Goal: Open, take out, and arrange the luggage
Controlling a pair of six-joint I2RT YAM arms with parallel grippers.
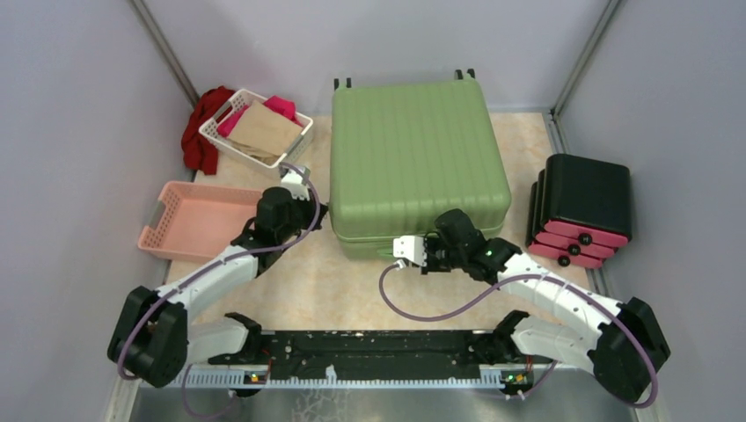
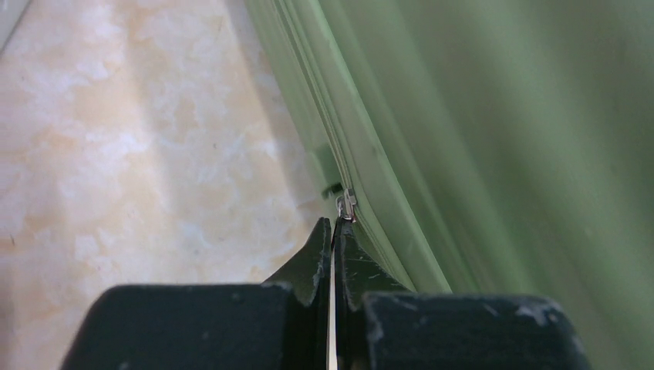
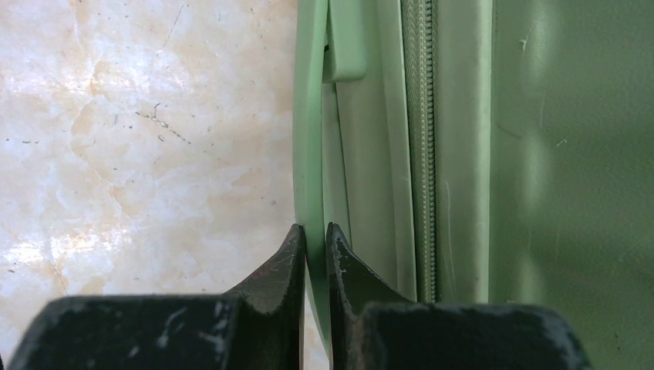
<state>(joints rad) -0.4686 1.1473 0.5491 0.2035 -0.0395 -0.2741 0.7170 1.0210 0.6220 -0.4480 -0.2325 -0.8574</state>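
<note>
Toward the back of the beige marbled counter (image 1: 343, 294), midway between the side walls: large sage-green hard-shell luggage (image 1: 418, 158) with horizontal ribs, lying flat with lid down, black casters (image 1: 342, 83) poking out at the far edge. Against its left side, left claw (image 2: 333, 225), pinched fully closed on a small silver metal zipper pull (image 2: 346, 205) at the seam between the two shells, only a pale sliver showing between the black fingertips. Along its near side, right claw (image 3: 315, 231), drawn narrow around a thin flat green carry handle (image 3: 308, 154), one fingertip on either face of the strap, with the green zipper track (image 3: 420, 116) running close by on the shell. Left of the luggage, close to the left arm: rectangular pink plastic basket (image 1: 207, 220), set square to the wall. Behind that, turned at an angle: white plastic basket (image 1: 236, 148), holding a tan folded sheet (image 1: 264, 130) and a bright pink cloth (image 1: 280, 105). Heaped in the back-left corner, touching the white basket: dark red cloth (image 1: 201, 132). Right of the luggage, standing apart from it near the right wall: stack of black-and-pink cases (image 1: 581, 207), tilted back, pink edges facing the arms.
</note>
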